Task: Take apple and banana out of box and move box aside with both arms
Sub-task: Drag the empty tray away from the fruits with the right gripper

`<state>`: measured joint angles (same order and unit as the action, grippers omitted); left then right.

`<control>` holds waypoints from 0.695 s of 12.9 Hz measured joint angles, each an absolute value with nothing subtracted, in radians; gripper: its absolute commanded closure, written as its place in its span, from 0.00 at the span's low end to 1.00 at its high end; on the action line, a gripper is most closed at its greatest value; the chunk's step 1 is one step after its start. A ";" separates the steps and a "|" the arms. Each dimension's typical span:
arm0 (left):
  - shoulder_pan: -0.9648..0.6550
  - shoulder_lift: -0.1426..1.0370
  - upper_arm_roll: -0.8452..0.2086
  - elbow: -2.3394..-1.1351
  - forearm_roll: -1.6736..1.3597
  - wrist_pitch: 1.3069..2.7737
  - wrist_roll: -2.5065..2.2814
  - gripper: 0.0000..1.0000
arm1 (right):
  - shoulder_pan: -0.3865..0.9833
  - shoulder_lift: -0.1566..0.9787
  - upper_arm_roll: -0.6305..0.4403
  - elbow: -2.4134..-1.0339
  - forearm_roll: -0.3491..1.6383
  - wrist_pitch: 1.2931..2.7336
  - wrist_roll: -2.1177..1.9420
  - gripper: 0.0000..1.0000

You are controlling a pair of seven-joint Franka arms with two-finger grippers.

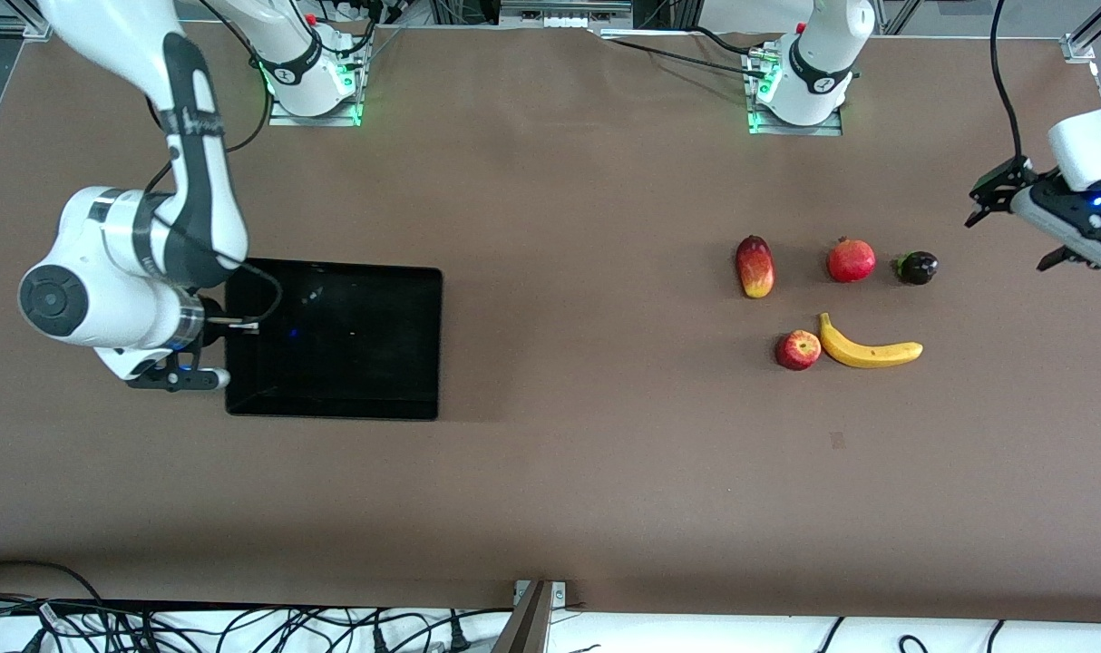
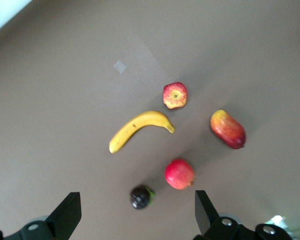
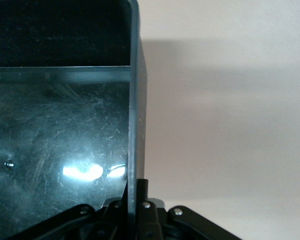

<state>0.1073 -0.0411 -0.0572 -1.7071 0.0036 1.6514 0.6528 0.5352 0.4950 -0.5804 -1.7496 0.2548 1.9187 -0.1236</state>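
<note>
Black box [image 1: 333,340] wall is clamped by the right pincer [image 3: 135,200]; left pincer [image 2: 135,215] hangs wide open, empty, over the worktop's [image 1: 560,472] left-arm edge.

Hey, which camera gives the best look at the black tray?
The front view: it shows most of the black tray and its place on the table. The right wrist view shows only one corner and wall up close, with the right tool shut on that wall. The left wrist view doesn't show it.

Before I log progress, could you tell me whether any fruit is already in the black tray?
No, the black tray is empty, while the apple and banana lie on the table.
</note>
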 measured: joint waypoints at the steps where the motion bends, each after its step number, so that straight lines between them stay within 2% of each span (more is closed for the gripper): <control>1: 0.101 -0.043 -0.056 -1.687 0.005 1.623 0.610 0.00 | 0.526 0.502 -0.581 -1.770 0.255 1.923 -0.134 1.00; 2: 0.096 -0.043 -0.055 -1.678 0.006 1.611 0.576 0.00 | 0.522 0.506 -0.581 -1.786 0.255 1.925 -0.134 1.00; 3: 0.093 -0.043 -0.055 -1.677 0.007 1.605 0.545 0.00 | 0.519 0.506 -0.581 -1.801 0.255 1.925 -0.134 0.70; 4: 0.091 -0.042 -0.055 -1.678 0.007 1.598 0.517 0.00 | 0.518 0.506 -0.582 -1.813 0.255 1.924 -0.134 0.11; 5: 0.088 -0.042 -0.055 -1.677 0.007 1.587 0.488 0.00 | 0.516 0.505 -0.583 -1.823 0.255 1.917 -0.134 0.00; 9: 0.050 -0.042 -0.058 -1.668 0.007 1.570 0.401 0.00 | 0.514 0.500 -0.585 -1.829 0.255 1.899 -0.135 0.00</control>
<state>0.0496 -0.0416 -0.0584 -1.6677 0.0066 1.5695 0.4006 0.5145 0.4999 -0.5849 -1.8294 0.2550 1.8994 -0.1354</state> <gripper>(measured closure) 0.000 0.458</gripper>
